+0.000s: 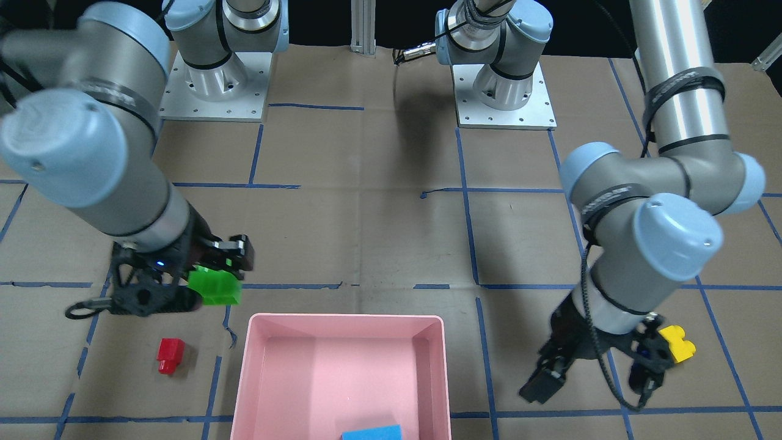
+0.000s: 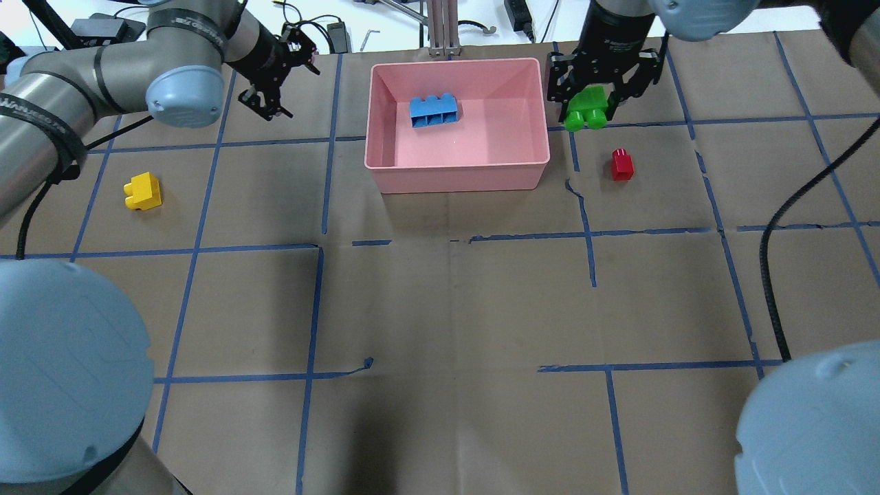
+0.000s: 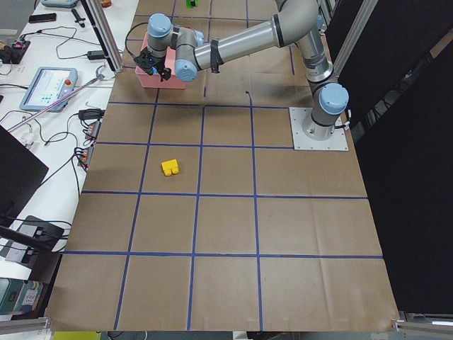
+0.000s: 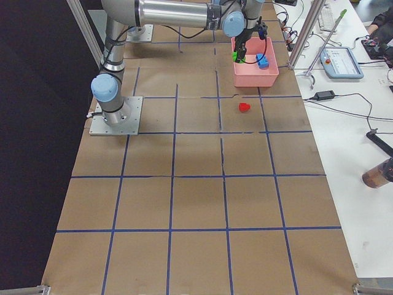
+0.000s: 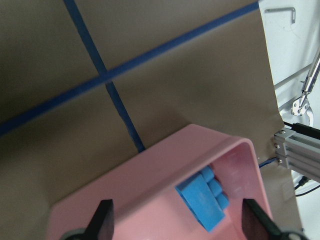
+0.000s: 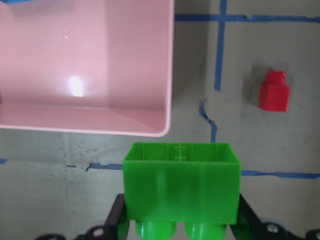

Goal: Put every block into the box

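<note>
From my seat I see the right fingers (image 6: pixel 117 217) clamped on the green brick (image 2: pixel 588 108), one on each short end, with its two studs turned sideways toward me rather than up. The brick hangs just beside the pink box (image 2: pixel 457 182), outside its rim near the corner on the robot's right, and as far as I can judge it sits clear of the counter (image 2: pixel 447 309). The left fingers (image 5: pixel 104 220) stand wide apart with nothing between them. They hover beside the opposite side of the box, and that wrist camera looks down past them at the rim and at the blue brick (image 2: pixel 433 110). The blue brick is the only one inside. It lies on the floor of the box toward the far wall, studs pointing away from the robot. The red brick (image 2: pixel 623 165) sits on the brown paper near the box on the robot's right, a little nearer the robot than the green one and not touching anything. The yellow brick (image 2: pixel 142 191) rests on the counter on the robot's left, well apart from the box and from the left fingers. In the front view it seems to sit just behind that arm's wrist, but the overhead and left side views show a clear gap.
</note>
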Motion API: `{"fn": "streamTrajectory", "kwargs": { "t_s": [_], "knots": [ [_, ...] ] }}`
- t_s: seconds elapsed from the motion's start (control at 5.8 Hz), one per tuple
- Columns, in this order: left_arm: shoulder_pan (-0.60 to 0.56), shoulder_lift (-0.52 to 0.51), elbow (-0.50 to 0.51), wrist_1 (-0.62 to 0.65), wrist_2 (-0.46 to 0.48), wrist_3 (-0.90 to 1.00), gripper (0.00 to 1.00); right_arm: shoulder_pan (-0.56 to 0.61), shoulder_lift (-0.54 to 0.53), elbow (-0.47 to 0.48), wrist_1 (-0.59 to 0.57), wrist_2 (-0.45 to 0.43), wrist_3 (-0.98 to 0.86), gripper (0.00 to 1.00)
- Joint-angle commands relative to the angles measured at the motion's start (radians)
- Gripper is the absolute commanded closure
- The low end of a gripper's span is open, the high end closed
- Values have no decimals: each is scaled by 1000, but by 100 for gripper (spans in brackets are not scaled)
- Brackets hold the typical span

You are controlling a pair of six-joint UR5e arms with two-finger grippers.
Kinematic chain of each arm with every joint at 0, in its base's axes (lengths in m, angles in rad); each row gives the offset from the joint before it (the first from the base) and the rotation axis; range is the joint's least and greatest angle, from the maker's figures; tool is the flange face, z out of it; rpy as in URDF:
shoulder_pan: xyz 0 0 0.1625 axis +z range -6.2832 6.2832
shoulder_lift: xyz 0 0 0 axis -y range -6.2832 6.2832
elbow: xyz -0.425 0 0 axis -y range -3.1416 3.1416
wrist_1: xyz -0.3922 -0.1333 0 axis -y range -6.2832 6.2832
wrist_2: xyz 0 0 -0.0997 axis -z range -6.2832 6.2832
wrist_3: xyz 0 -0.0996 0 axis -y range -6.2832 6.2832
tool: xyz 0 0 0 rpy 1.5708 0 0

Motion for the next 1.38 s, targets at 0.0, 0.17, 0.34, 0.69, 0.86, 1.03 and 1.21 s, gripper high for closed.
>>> {"fn": "streamTrajectory", "kwargs": {
  "t_s": [0.0,0.17,0.34,0.69,0.86,1.03,1.21],
  "knots": [
    [147,22,-15,-55,78,533,4,121,211,-211,-55,0,134,57],
    [249,1,-17,-55,81,745,1,158,305,-296,-63,-1,171,57],
    [315,-39,-15,-46,80,820,1,175,352,-295,-127,-3,175,56],
    [326,-133,-17,-13,156,850,2,168,348,-283,-121,-21,158,1],
    [337,-140,-21,-12,184,850,2,148,337,-284,-107,-21,158,0],
    [358,-151,-44,-11,183,843,2,122,299,-284,-83,-19,149,0],
    [372,-154,-41,-11,184,849,2,90,233,-283,7,-15,147,0]
  ]
}}
